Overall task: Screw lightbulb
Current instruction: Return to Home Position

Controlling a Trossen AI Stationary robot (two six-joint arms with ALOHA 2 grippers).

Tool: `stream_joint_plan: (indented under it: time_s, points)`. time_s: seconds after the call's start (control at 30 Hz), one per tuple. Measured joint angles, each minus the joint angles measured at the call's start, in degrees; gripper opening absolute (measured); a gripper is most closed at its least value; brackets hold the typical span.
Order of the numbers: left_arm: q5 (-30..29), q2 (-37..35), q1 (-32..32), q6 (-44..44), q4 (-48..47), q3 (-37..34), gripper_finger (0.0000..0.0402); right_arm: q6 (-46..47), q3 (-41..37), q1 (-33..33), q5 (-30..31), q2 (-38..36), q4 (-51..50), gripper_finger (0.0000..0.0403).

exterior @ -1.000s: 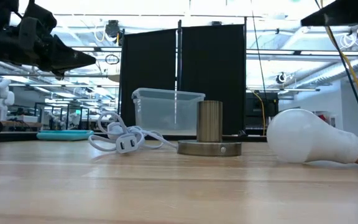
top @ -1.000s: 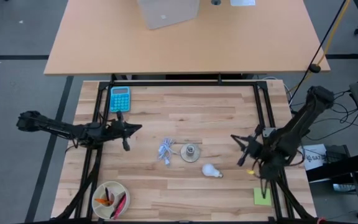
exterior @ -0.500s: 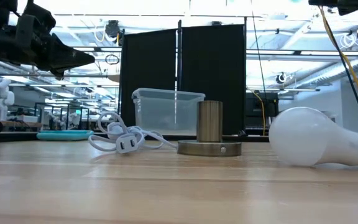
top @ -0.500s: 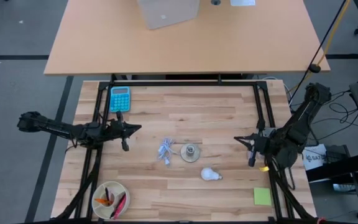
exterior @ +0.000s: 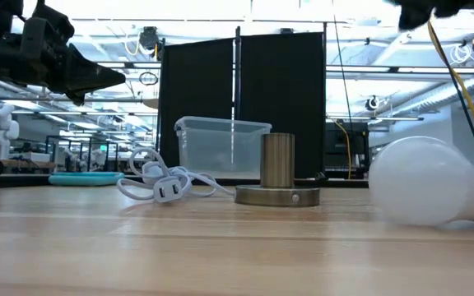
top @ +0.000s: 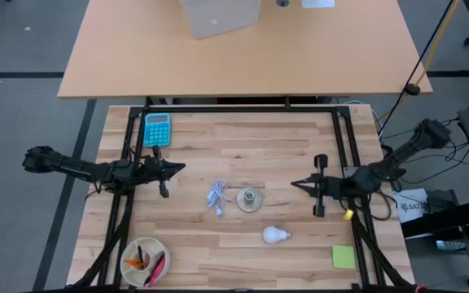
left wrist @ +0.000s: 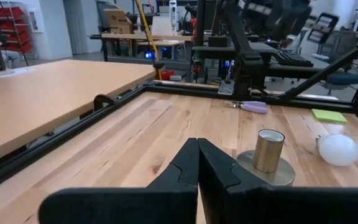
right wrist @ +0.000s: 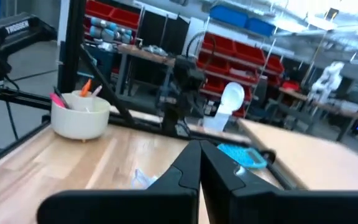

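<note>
Your lightbulb (top: 276,235) lies on the surface (top: 218,138), lower centre of the frame. The left end effector (top: 181,167) and the right end effector (top: 295,184) are both closed, holding nothing.

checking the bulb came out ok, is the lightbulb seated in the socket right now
No, the lightbulb lies on its side on the table, apart from the socket, whose upright tube holds nothing.

From where I stand, only white lettering "TROSSEN" reads, on the dark robot arm housing (right wrist: 18,28), upper left of the right wrist view.
</note>
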Motion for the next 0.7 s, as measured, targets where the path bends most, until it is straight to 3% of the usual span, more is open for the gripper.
stream_joint_plan:
  time_s: [0.1, 0.3, 0.43, 0.7]
  points:
    - [0.0, 0.0, 0.0, 0.03, -0.02, 0.0, 0.0, 2.85, -2.23, -4.5, -4.66, -0.06, 0.28, 0.0]
    - [-0.02, 0.0, 0.0, 0.06, -1.15, 0.0, 0.0, 0.8, -5.86, -9.91, -7.19, -4.58, -0.14, 0.0]
    - [-0.02, 0.0, 0.0, -0.16, -1.45, 0.0, 0.0, 0.62, -8.62, -12.4, -8.47, -14.05, -3.6, 0.0]
    - [-0.02, 0.0, 0.01, 0.07, -1.7, 0.0, 0.0, 5.52, -9.8, -13.94, -8.47, -32.07, -23.21, 0.0]
